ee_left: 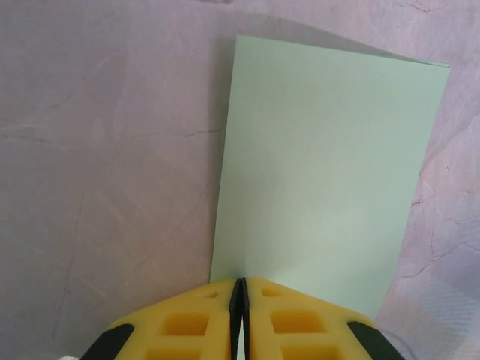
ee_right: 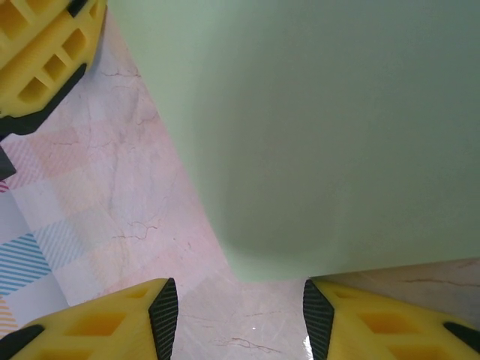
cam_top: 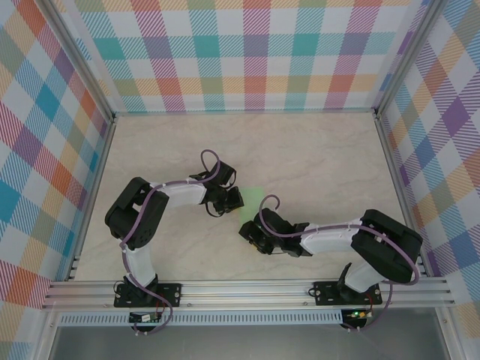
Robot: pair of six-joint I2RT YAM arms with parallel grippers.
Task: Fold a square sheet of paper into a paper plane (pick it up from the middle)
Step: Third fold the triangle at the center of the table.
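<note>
Pale-green sheet sits mid-table in the gap between the two grippers, well apart from every wall. You have bare tabletop all round it, with wide room toward the far wall and out to both sides. The near side is tighter: both forearms and the base rail lie there.

From overhead you get a small green patch, with the arms covering the rest. The left wrist view gives you the outline: a clean rectangle, taller than wide, with straight edges and a sharp far-right corner. I can't tell from that view whether it lies flat or is raised off the table. In the right wrist view the sheet is close and blurred, and its near edge ends just short of the fingertips. The other arm's yellow finger shows top-left, right beside the sheet's edge.

Left gripper: jaws pressed together, and the sheet's near edge runs into the seam between the fingers, so it reads as pinched. Right gripper: jaws about half apart with nothing between them, and the black pads are clear of the paper.

Left arm: elbow swung out left, forearm reaching right. Right arm: elbow out right, forearm reaching left, wrist low. The tips face each other across the sheet, near but apart.
</note>
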